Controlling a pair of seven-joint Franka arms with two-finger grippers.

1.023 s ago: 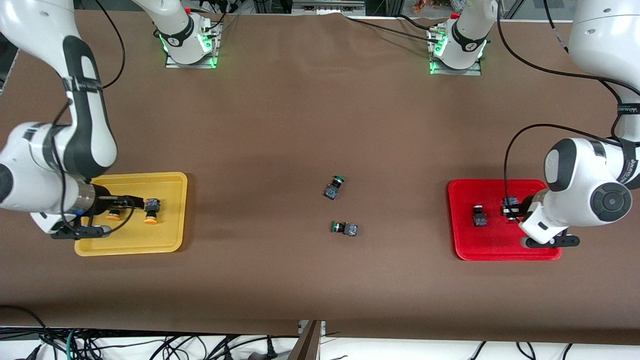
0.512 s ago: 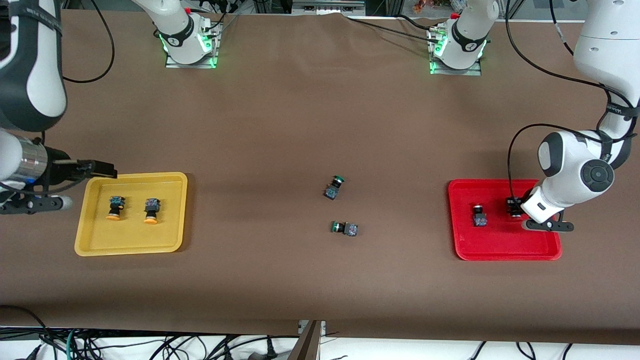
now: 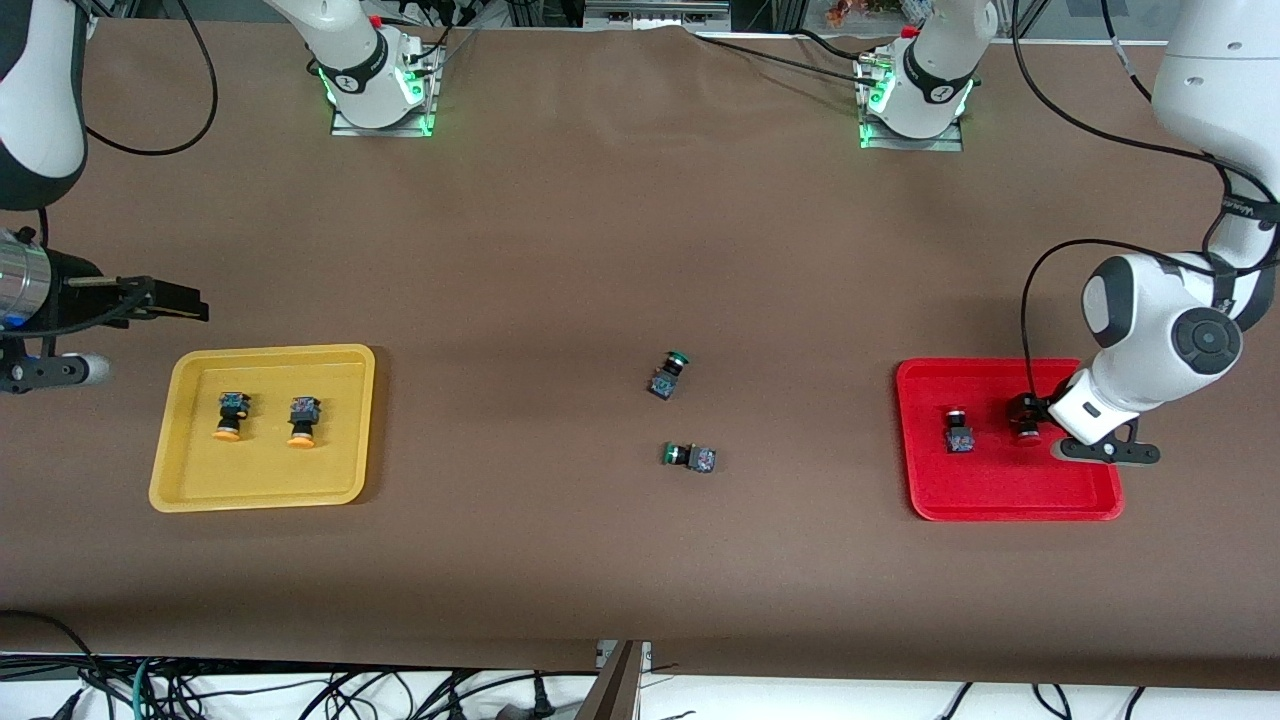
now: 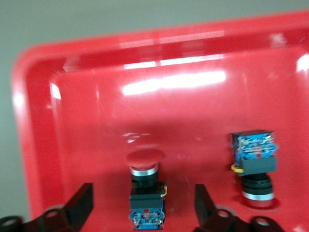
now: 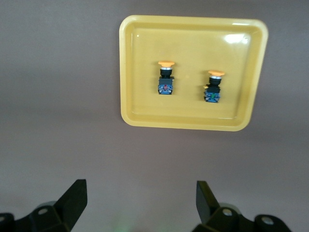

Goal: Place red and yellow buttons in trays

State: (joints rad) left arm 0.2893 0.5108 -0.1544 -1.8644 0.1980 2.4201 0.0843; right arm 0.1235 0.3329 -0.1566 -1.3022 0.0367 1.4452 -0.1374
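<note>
Right tool [image 3: 185, 302] has pulled up and off the yellow tray [image 3: 262, 497] since a second ago and now hangs over bare table [image 3: 560, 250] just past the tray's rim toward the robot bases; fingers wide, nothing held. Left tool [image 4: 143, 205] has let go of its red button [image 4: 144, 186]: fingers spread wide either side of it, not touching, low over the red tray [image 4: 38, 145]. That button sits in the tray near the left arm's end, second red button [image 3: 959, 432] beside it, cap down in the left wrist view. Both yellow buttons [image 5: 165, 77] [image 5: 213, 87] are side by side in the yellow tray, apart from each other. My read: all four task buttons are placed, so sorting looks done; only remaining move is the left arm lifting clear without nudging the button between its fingers. Two green buttons [image 3: 668, 375] [image 3: 690, 457] lie mid-table, well apart from both trays, not part of the job.
</note>
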